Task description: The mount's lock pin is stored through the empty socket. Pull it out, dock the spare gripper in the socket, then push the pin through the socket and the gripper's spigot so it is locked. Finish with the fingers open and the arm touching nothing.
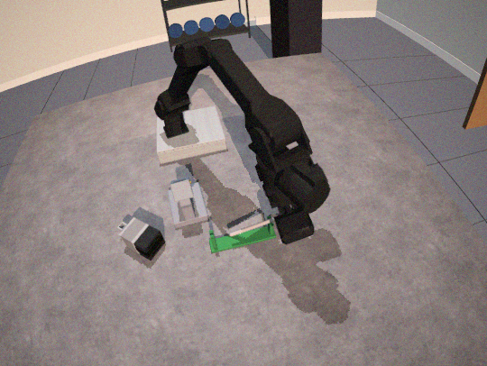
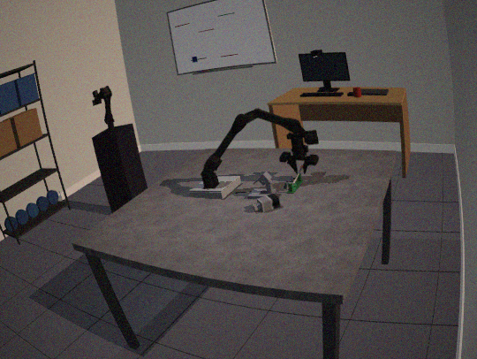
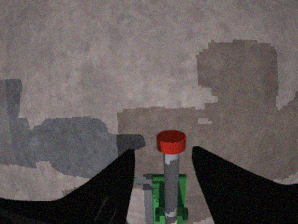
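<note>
From the top, the pin lies along the green cradle, out of the mount; in the exterior view, the end effector is right over that cradle; and at the wrist, its fingers stand apart, gripping nothing, either side of the red-capped shaft
</note>
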Controlling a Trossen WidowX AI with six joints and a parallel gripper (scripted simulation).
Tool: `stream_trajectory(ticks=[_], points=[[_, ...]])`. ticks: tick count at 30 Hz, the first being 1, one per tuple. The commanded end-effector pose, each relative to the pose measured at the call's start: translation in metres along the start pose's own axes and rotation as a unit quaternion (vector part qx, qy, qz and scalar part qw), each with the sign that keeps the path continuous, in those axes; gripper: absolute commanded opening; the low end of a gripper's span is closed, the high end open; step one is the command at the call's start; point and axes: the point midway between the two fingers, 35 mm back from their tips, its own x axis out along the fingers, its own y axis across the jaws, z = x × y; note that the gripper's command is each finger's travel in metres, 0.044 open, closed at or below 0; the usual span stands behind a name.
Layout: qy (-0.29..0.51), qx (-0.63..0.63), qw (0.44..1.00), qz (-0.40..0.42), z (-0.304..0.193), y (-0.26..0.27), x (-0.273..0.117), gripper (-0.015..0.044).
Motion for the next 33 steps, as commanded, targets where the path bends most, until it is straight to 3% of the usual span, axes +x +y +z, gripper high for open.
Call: stream_trajectory(ticks=[1,33], points=[[0.0,0.0,1.0,-0.001,0.002,0.001,-0.011,0.02],[0.011,0.01,0.999,0.028,0.007,0.013,-0.061,0.02]])
